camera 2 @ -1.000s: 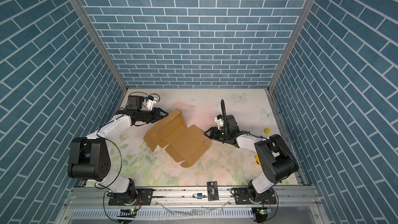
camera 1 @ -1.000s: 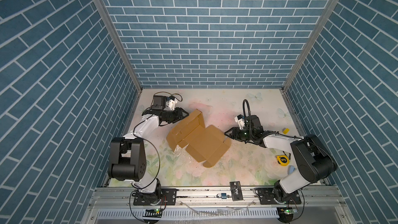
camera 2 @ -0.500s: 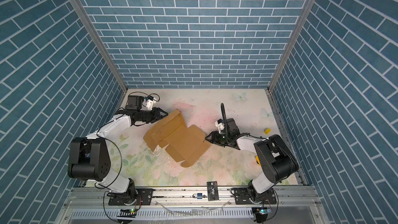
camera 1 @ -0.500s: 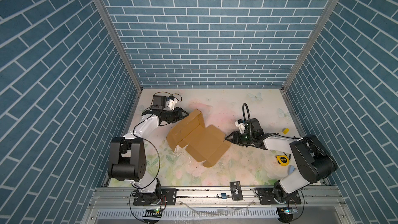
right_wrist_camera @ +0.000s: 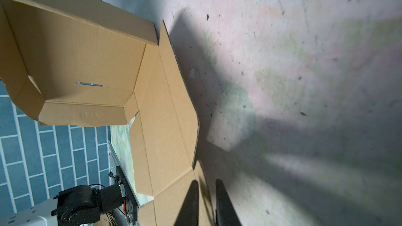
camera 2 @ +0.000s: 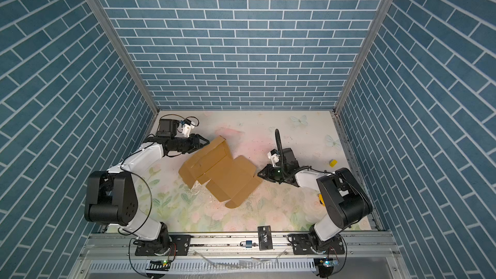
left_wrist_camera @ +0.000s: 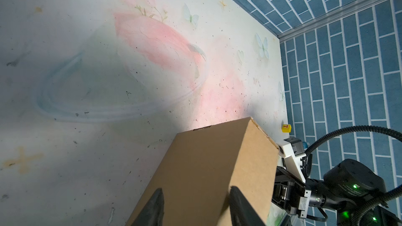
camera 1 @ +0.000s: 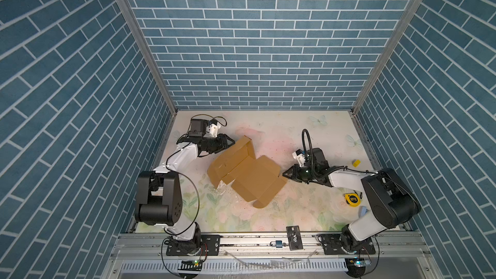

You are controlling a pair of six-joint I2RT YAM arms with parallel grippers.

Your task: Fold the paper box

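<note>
The paper box (camera 1: pixel 248 174) is a tan cardboard sheet, partly folded, lying mid-table in both top views (camera 2: pixel 220 173). Its far-left part stands up as low walls, while the near-right panels lie flat. My left gripper (camera 1: pixel 231 142) is open at the outer face of the raised far wall. In the left wrist view its fingertips (left_wrist_camera: pixel 196 189) straddle that brown panel (left_wrist_camera: pixel 213 164) without pinching it. My right gripper (camera 1: pixel 284 175) is at the box's right edge. In the right wrist view its fingers (right_wrist_camera: pixel 206 181) are shut on a thin side flap (right_wrist_camera: pixel 201 170).
A yellow tape measure (camera 1: pixel 352 199) and a small yellow block (camera 1: pixel 356 163) lie on the right by the right arm. A black card (camera 1: pixel 294 237) and a padlock (camera 1: pixel 276 243) sit on the front rail. Blue brick walls enclose three sides of the table.
My right gripper moved slightly toward the front rail at the box's right edge and closed its jaws on the flap. The left arm and the box stayed put.
</note>
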